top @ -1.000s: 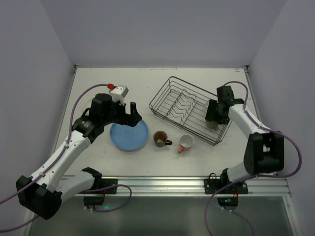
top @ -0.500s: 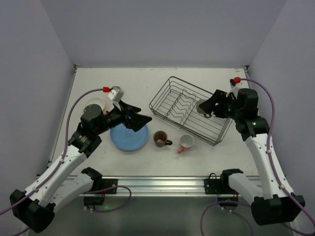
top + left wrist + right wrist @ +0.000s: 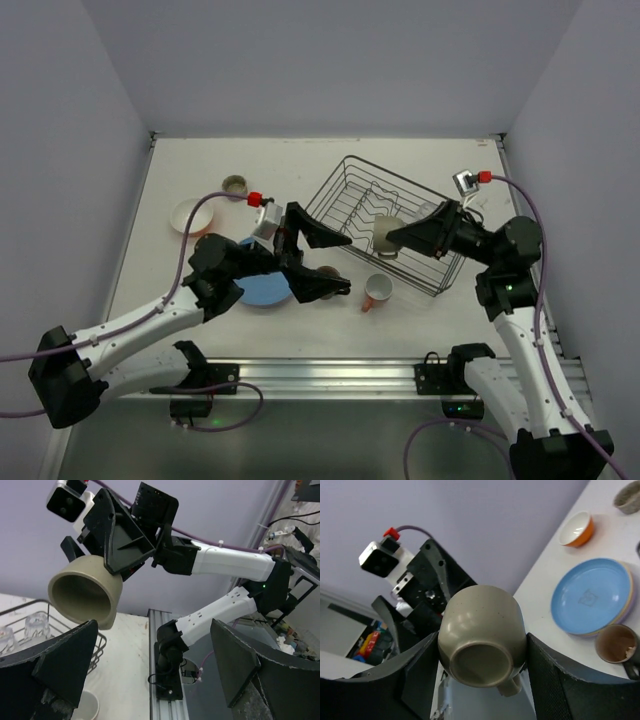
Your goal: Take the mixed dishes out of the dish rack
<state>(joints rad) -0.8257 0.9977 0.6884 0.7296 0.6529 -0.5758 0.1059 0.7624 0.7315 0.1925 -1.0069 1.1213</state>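
Note:
My right gripper [image 3: 392, 238] is shut on an olive-brown cup [image 3: 384, 236] with a small handle and holds it in the air over the black wire dish rack [image 3: 340, 190]. In the right wrist view the cup [image 3: 482, 632] lies on its side between my fingers [image 3: 555, 680]. In the left wrist view the cup [image 3: 86, 596] hangs from the right gripper, mouth facing the camera. My left gripper [image 3: 347, 264] is wide open and empty, beside the rack's near-left edge. Clear glasses [image 3: 30, 626] stand in the rack.
A light blue plate [image 3: 262, 291] on a lilac one lies under my left arm. An orange bowl [image 3: 187, 214] and a small olive cup [image 3: 235, 184] stand at the back left. A mug with an orange-red handle lies in front of the rack. A brown mug [image 3: 617, 645] is near the plates.
My right gripper has lifted the olive cup out of the rack's right end and carried it left. My left arm has swung right from the blue plate, gripper open, covering the brown mug.

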